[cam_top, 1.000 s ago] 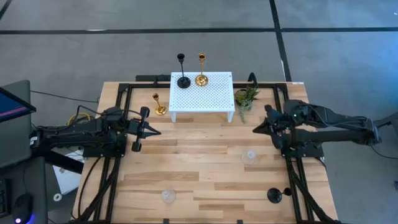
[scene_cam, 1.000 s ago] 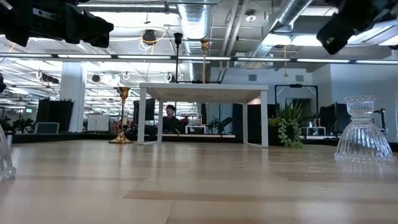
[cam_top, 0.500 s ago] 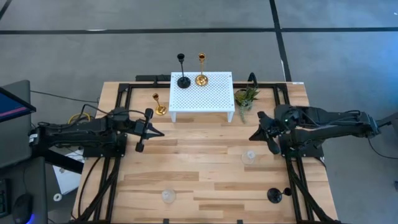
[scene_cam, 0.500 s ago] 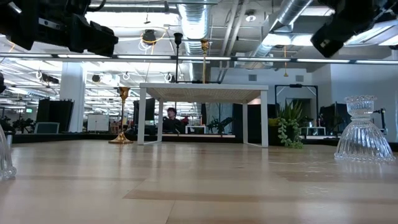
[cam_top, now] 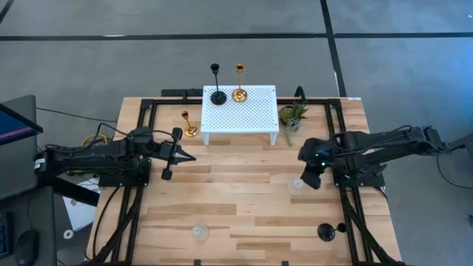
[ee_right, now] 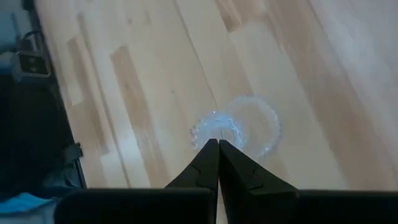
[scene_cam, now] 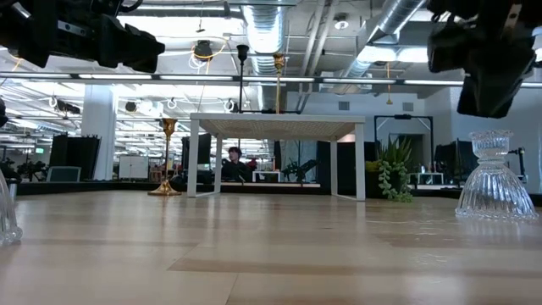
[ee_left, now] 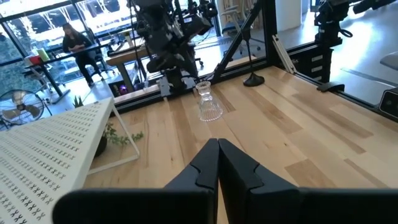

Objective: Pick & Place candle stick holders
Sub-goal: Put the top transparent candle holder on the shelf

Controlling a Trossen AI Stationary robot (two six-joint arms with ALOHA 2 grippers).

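On the white perforated stand stand a black holder and a gold holder, each on its round base. Another gold holder stands on the table left of the stand. A clear glass holder stands upright at the right, a second clear one near the front edge, and a black one at the front right. My right gripper is shut, tipped down, and hangs a little above the right glass holder, apart from it. My left gripper is shut and level over the table's left part.
A small green potted plant stands right of the white stand. Black frame rails run along the table's left, right and far edges. Bare wood lies between the two grippers in the table's middle.
My right gripper has gone down and toward the table's near edge, tipping from nearly level to steeply downward and rolling about its own line. It now hangs over the right clear glass holder and has stayed shut. The holders have kept their places.
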